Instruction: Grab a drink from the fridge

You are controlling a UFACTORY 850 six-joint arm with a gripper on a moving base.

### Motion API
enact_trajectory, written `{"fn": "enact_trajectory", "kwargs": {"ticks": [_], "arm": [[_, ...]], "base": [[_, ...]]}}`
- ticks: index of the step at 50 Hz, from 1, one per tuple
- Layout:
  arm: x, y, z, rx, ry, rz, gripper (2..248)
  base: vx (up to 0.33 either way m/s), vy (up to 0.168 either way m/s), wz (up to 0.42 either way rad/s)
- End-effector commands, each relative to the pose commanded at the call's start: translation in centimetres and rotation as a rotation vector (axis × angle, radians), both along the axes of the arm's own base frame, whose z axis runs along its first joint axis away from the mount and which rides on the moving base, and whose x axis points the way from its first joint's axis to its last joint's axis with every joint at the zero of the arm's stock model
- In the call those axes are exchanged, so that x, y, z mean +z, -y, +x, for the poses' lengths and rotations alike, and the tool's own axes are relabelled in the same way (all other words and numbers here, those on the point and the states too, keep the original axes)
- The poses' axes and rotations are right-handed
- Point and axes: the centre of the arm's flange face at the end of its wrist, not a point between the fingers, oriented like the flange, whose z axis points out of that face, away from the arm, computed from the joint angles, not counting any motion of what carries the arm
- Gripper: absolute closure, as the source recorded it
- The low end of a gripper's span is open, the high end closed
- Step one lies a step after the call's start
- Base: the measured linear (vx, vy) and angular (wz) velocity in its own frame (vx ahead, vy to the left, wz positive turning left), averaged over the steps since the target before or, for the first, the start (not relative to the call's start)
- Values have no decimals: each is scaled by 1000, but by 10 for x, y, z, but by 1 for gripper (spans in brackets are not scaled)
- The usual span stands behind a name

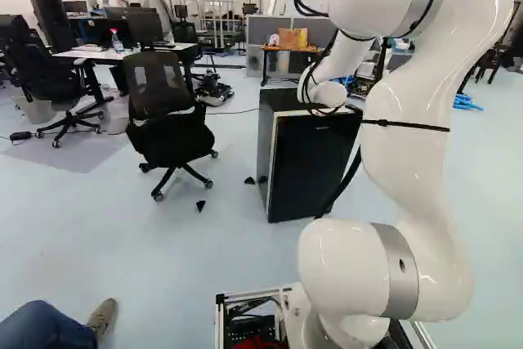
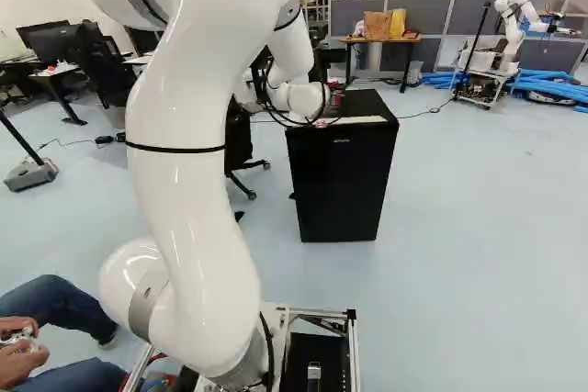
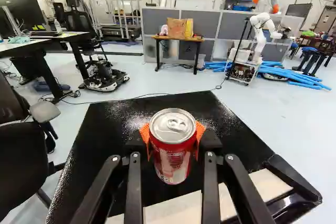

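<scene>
The arm (image 1: pixel 409 136) rises nearest the camera, filling much of the right half of the left base view and the left half of the right base view. Its far end reaches over the fridge (image 2: pixel 340 181), which stands near the centre of the right base view. The claw (image 3: pixel 172 136), seen in the wrist view, is closed on the can (image 3: pixel 172 170), with an orange pad (image 3: pixel 200 132) pressed to either side. The can is upright above the fridge top (image 3: pixel 105 129); whether its base touches that top cannot be told. The door (image 1: pixel 315 173), right of centre in the left base view, appears closed or nearly so.

Step in hand: the grasp appears secured, with the drink outside the fridge; the main part of the task is probably done. Next move: if the can is to be carried, a straight lift with the grip maintained and the can level, then a retreat towards the base. If it is to be left on the fridge top, its base should be seated before release. A sideways start could scrape or tip it.
</scene>
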Motion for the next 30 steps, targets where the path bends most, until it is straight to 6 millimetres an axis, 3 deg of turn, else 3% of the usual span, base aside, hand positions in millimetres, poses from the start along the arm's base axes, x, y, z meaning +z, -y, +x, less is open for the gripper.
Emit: {"fn": "enact_trajectory", "kwargs": {"ticks": [30], "arm": [[3,-46,-59,41,-20,15,150]], "base": [[0,0,0]]}}
